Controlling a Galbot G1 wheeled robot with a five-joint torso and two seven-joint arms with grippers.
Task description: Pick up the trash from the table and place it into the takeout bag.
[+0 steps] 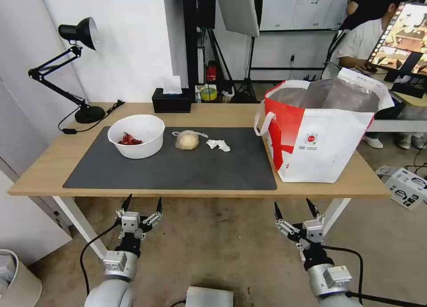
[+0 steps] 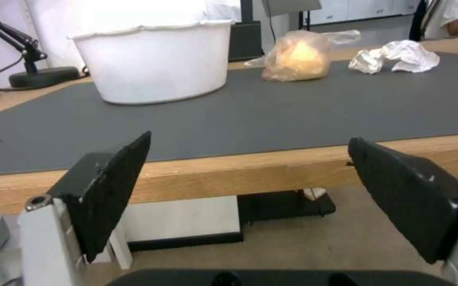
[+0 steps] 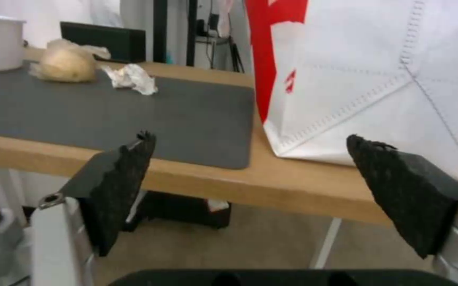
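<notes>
Both arms hang low in front of the worktop (image 1: 213, 113), below its near edge. The left gripper (image 1: 142, 204) has its fingers (image 2: 115, 190) spread wide with nothing between them; the right gripper (image 1: 293, 207) likewise, its fingers (image 3: 120, 186) parted and empty.

Beyond and above the left fingers, on the dark grey mat (image 1: 178, 169), stands the white bowl (image 1: 136, 136) with red scraps inside at its left side. Farther along the mat toward the right fingers lies the knotted clear bag with a beige lump (image 1: 187, 140), and just beside that the crumpled white tissue (image 1: 218, 145); the two are close but apart. From the left wrist view the bowl (image 2: 155, 61), the bag (image 2: 298, 55) and the tissue (image 2: 396, 55) sit in a row well beyond the fingertips.

Straight ahead of the right fingers, on bare wood just past the mat's right edge, stands the takeout bag (image 1: 324, 138), upright and open at the top, foil lining showing, red panel facing the mat. In the right wrist view its white wall (image 3: 377, 79) rises close beyond the fingertips.

A black tissue box (image 1: 171, 101) and a black desk lamp (image 1: 73, 67) stand at the worktop's far side.
</notes>
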